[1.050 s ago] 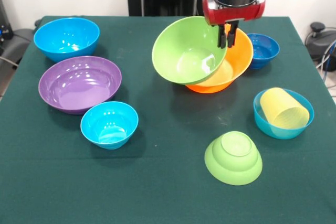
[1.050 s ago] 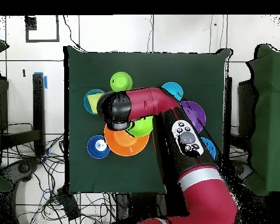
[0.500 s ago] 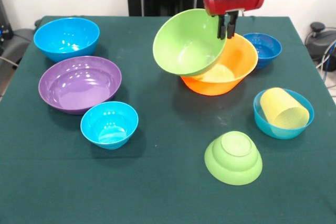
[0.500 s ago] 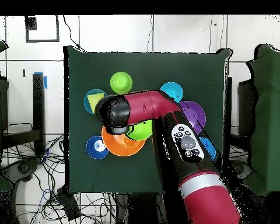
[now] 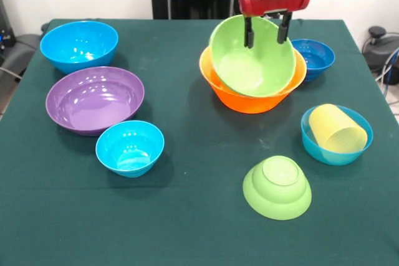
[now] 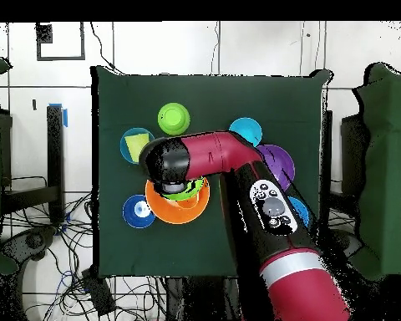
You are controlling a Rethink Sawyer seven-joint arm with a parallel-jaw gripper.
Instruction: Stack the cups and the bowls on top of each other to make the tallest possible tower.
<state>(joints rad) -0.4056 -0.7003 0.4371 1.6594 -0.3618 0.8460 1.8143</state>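
Your claw [image 5: 267,31] is spread, fingers straddling the far rim of the green bowl [image 5: 252,57], which sits tilted in the orange bowl [image 5: 249,99]; seemingly released, though contact is hard to judge. It's light, stiff, glossy plastic, likely slippery: take it by the rim.
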